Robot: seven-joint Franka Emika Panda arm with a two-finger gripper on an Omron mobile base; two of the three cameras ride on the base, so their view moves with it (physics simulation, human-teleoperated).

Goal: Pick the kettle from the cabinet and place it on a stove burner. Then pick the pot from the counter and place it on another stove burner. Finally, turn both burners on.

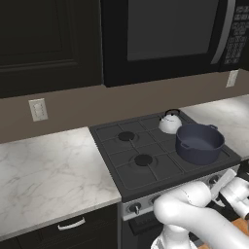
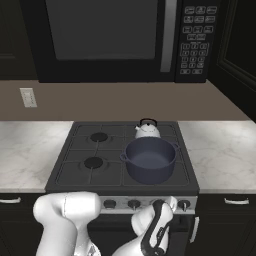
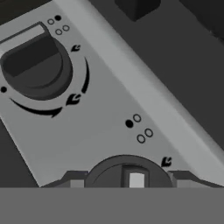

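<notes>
The gripper (image 3: 124, 180) sits at a knob (image 3: 127, 174) on the stove's front panel (image 3: 105, 127), fingers (image 3: 72, 179) spread either side of it; contact cannot be told. The pot (image 2: 149, 159) stands on the near right burner, the kettle (image 2: 147, 129) just behind it, far right.
</notes>
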